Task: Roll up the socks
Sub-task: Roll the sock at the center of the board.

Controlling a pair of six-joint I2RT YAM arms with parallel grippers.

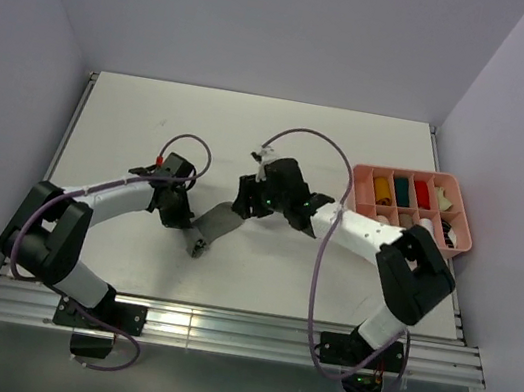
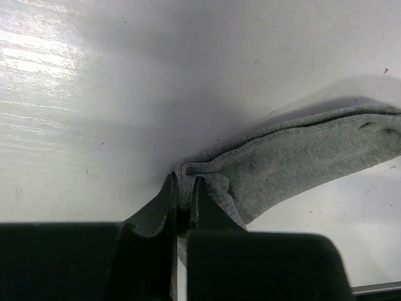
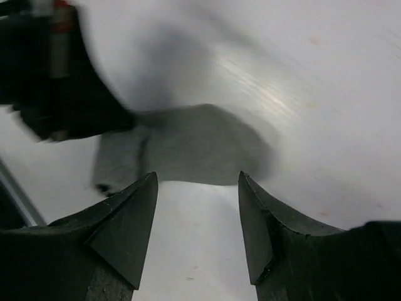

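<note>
A pink tray [image 1: 460, 223], split into compartments, sits on the white table [image 1: 152, 126]. Its far row holds a mustard-yellow bundle [image 1: 382, 188], a teal bundle [image 1: 402, 188], a red bundle [image 1: 421, 192] and a cream bundle [image 1: 441, 197]. What lies in the near row is too small to make out.

The grey sock [image 1: 218, 221] lies flat on the table well to the left of the tray, about level with the tray's near edge. It runs on a diagonal. The upper end points toward the tray and the darker end lies farther from it, nearer the front of the table.

The left gripper [image 1: 179, 208] is on the side of the sock away from the tray. In its wrist view the left gripper [image 2: 183, 188] has its fingers pressed almost together, pinching a folded edge of the grey sock [image 2: 301, 160]. The rest of the fabric trails off to the right, flat on the table [image 2: 125, 94].

The right gripper [image 1: 247, 200] hovers between the tray and the sock, over the sock's tray-side end. In its wrist view the right gripper [image 3: 197, 191] has its fingers spread wide with nothing between them. The grey sock [image 3: 200, 147] lies just past its fingertips, apart from them. The left arm [image 3: 56, 94] shows as a dark blur at the sock's far corner.
</note>
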